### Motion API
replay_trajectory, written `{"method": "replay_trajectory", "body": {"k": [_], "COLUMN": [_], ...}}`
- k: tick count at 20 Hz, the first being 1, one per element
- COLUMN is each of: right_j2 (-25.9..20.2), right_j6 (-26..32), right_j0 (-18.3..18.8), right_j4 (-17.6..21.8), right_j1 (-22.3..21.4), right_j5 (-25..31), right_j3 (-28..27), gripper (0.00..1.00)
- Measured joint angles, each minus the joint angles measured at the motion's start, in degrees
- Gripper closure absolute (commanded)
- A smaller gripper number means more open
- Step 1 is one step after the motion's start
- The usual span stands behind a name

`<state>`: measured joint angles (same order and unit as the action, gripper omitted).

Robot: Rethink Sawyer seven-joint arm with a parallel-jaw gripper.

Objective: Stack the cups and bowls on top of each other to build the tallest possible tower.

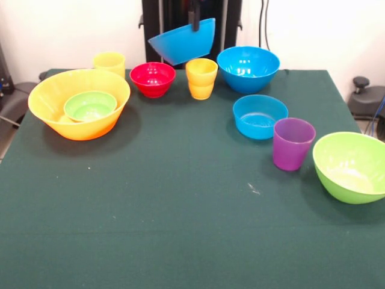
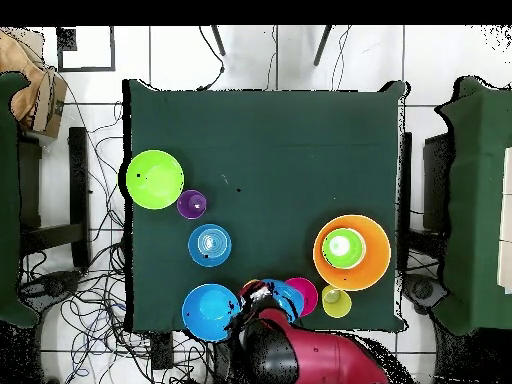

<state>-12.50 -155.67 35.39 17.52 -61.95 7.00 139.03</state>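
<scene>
Just a dark green cloth-covered table (image 1: 180, 229), tangled black cables (image 2: 90, 300) all over the white tiled floor (image 2: 240, 55), dark chairs (image 2: 20, 200) either side.

Green cloth-covered table (image 1: 180, 229) in a white-walled room.
Tangled cables (image 2: 95, 300) cover the pale tiled floor (image 2: 180, 55); dark chairs (image 2: 50, 200) flank both sides.

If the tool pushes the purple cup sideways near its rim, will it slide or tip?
The purple cup would probably tip: it stands upright, taller than wide, on a narrower base. It looks like light, stiff plastic, so a low push may slide it on the green cloth. Once tipped, its tapered shape would likely roll in a curve.
</scene>
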Motion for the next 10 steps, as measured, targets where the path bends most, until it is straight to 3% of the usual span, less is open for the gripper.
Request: {"method": "replay_trajectory", "body": {"k": [3, 10], "right_j2": [-3.10, -7.55], "right_j6": [0.00, 0.00], "right_j0": [4.41, 9.69], "right_j4": [0.01, 0.05], "right_j1": [-1.00, -2.95], "right_j5": [0.00, 0.01], "right_j3": [0.81, 2.17], "gripper": [1.00, 1.00]}}
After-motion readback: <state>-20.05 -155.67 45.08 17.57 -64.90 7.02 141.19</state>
